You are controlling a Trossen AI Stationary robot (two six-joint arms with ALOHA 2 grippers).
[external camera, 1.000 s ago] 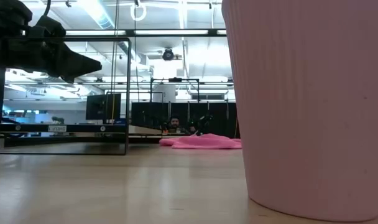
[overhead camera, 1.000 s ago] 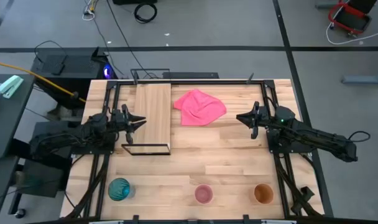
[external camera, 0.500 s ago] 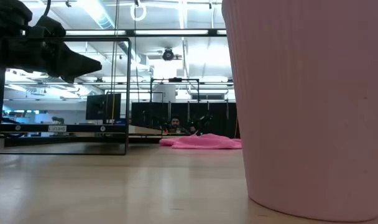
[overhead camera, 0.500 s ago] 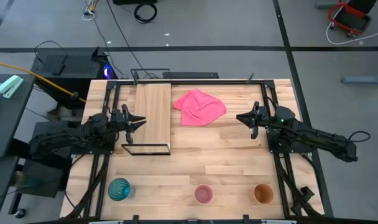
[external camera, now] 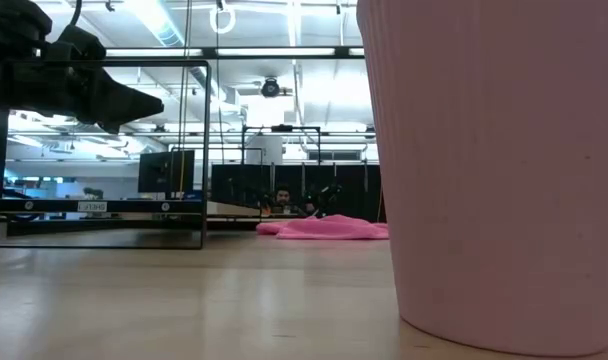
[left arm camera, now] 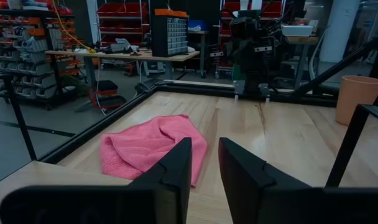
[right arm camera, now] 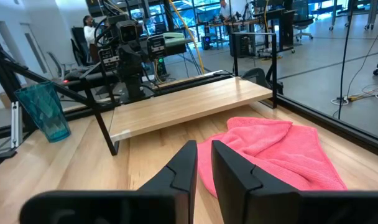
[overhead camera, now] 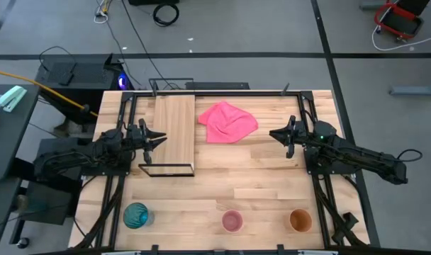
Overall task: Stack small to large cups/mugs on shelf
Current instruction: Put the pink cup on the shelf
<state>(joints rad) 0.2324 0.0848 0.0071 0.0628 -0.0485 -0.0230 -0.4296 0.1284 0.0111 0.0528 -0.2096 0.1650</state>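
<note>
Three cups stand upright on their bases along the table's near edge: the teal-blue cup point(overhead camera: 136, 215) at the left, the small pale pink cup point(overhead camera: 232, 221) in the middle, which fills the low view point(external camera: 494, 170), and the orange-brown cup point(overhead camera: 300, 221) at the right. The light-wood shelf point(overhead camera: 174, 134) with its black wire frame stands at the far left. My left gripper point(overhead camera: 162, 136) is slightly open and empty, level, over the shelf's left edge. My right gripper point(overhead camera: 273, 132) is slightly open and empty at mid-right, pointing toward the table's left edge.
A pink cloth point(overhead camera: 227, 121) lies crumpled on the table between the shelf and my right gripper. Black frame rails point(overhead camera: 304, 127) run along both sides of the table. Bare tabletop point(overhead camera: 222, 180) lies between the arms and the row of cups.
</note>
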